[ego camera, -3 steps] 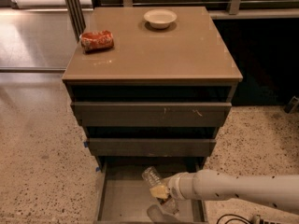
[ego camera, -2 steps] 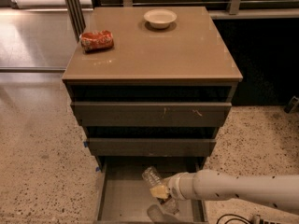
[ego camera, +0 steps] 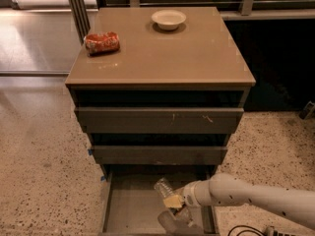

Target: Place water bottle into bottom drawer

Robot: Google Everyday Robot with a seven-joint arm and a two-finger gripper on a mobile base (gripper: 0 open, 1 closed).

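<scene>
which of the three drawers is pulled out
The bottom drawer: its grey floor shows, the two above show only fronts. The gripper is over it, at the water bottle.

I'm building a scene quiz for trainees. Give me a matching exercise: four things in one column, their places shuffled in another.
Things: 1 water bottle; 2 red can; 3 white bowl; 4 hand.
Places: A cabinet top, near back edge; B in the hand's grip, tilted; C over the open bottom drawer; D cabinet top, near left edge.
Pairs: 1-B; 2-D; 3-A; 4-C.
</scene>
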